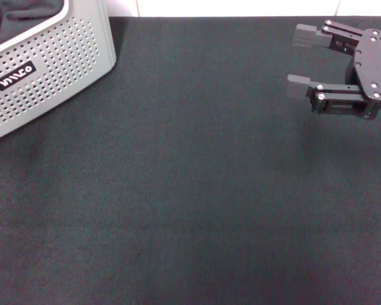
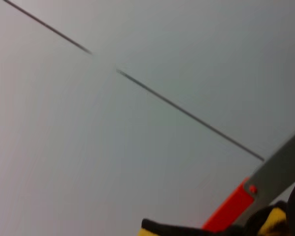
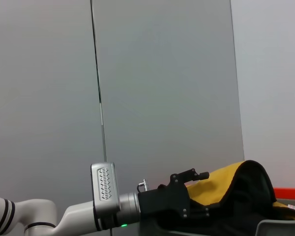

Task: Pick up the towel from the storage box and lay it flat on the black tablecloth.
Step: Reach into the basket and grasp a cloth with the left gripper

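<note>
Right gripper (image 1: pixel 300 61): hovers over the far right of the black tablecloth (image 1: pixel 197 190), fingers spread wide, nothing between them; dark metal links, flat grey pads.
Left gripper (image 3: pixel 199 189): out of the head view; the right wrist view shows it over at the storage box (image 3: pixel 280 227), up against the towel; its fingers are open, not pinching the cloth.
Towel (image 3: pixel 236 189): bunched in a soft mound above the box rim, yellow face showing, a dark fold draped over it; fuzzy, limp.
Storage box: light-grey plastic at the far left corner of the cloth, walls dotted with holes, smooth rim, small black label (image 1: pixel 16 74) with white letters.
Black tablecloth: wide, matte, felt-like sheet.
Step in hand: likely the pick, left gripper open at the towel.
Next move: probably a grip and lift clear of the rim, a carry over the cloth, then spreading flat; a limp towel may need both grippers at its corners.
</note>
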You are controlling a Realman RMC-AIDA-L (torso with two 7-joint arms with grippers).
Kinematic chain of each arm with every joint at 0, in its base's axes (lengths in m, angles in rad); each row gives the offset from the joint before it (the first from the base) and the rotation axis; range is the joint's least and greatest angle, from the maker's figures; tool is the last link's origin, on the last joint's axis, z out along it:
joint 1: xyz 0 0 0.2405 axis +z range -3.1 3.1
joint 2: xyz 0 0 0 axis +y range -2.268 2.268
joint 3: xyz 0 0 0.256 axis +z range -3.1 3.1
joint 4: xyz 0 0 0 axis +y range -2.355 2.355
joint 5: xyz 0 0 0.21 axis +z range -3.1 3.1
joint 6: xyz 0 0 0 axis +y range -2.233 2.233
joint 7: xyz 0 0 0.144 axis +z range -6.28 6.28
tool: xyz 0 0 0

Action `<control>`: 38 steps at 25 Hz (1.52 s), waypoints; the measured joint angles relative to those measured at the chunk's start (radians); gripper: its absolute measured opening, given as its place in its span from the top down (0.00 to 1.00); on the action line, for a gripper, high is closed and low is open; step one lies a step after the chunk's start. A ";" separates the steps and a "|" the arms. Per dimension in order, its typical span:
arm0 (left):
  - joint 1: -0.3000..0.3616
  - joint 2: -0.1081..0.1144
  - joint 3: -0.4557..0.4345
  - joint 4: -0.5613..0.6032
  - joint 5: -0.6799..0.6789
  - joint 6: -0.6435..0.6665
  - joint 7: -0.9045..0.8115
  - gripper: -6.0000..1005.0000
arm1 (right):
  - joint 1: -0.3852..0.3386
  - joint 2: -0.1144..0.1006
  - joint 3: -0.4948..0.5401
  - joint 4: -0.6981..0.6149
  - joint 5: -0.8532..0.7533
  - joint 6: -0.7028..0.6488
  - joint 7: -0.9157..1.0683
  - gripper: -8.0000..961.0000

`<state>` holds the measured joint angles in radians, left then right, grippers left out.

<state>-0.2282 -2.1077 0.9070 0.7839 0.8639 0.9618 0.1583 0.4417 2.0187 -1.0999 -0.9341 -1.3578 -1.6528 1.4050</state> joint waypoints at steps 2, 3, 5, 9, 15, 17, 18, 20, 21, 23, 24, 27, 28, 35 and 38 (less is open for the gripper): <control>-0.002 0.000 0.009 0.000 -0.010 -0.026 0.018 0.20 | 0.000 0.000 0.000 0.000 0.001 -0.001 0.000 0.10; -0.003 0.000 0.018 0.000 -0.020 -0.043 0.032 0.20 | 0.000 0.000 0.000 0.000 0.001 -0.001 0.000 0.10; -0.003 0.000 0.038 0.000 -0.054 -0.068 0.066 0.20 | 0.000 0.000 0.000 0.000 0.002 -0.001 0.000 0.10; 0.013 0.003 0.106 0.004 -0.135 -0.075 0.102 0.20 | 0.000 0.000 0.000 0.000 0.002 -0.001 0.000 0.10; 0.056 0.006 0.201 0.058 -0.169 -0.076 0.081 0.20 | 0.000 -0.001 0.000 -0.001 0.002 -0.001 0.000 0.10; 0.057 0.007 0.211 0.059 -0.173 -0.088 0.084 0.20 | 0.000 -0.002 0.000 -0.001 0.002 -0.001 0.000 0.10; 0.056 0.007 0.211 0.059 -0.173 -0.097 0.086 0.20 | 0.000 -0.002 0.000 -0.001 0.002 -0.001 0.000 0.10; 0.050 0.007 0.208 0.056 -0.173 -0.128 0.091 0.20 | 0.000 -0.002 0.000 -0.001 0.002 -0.001 0.000 0.10; 0.048 0.007 0.207 0.055 -0.175 -0.141 0.095 0.20 | 0.000 -0.002 0.000 -0.001 0.002 -0.001 -0.001 0.10; 0.044 0.007 0.206 0.055 -0.186 -0.163 0.112 0.20 | 0.000 -0.002 0.000 -0.001 0.006 -0.001 -0.004 0.10; 0.043 0.007 0.206 0.055 -0.198 -0.170 0.125 0.20 | -0.002 -0.002 0.000 -0.001 0.008 -0.003 -0.007 0.10; 0.040 0.006 0.206 0.055 -0.241 -0.184 0.167 0.20 | -0.006 -0.002 0.000 -0.001 0.014 -0.013 -0.012 0.10; 0.040 0.006 0.207 0.054 -0.254 -0.186 0.179 0.20 | -0.007 -0.002 0.000 -0.001 0.015 -0.015 -0.013 0.10; 0.039 0.002 0.213 0.053 -0.307 -0.189 0.237 0.20 | -0.011 0.000 0.011 0.001 0.016 -0.029 -0.014 0.10; 0.040 0.001 0.216 0.053 -0.333 -0.186 0.266 0.20 | -0.012 0.000 0.011 0.001 0.016 -0.032 -0.014 0.10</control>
<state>-0.1878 -2.1064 1.1227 0.8374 0.5307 0.7757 0.4245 0.4300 2.0187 -1.0890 -0.9327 -1.3418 -1.6849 1.3906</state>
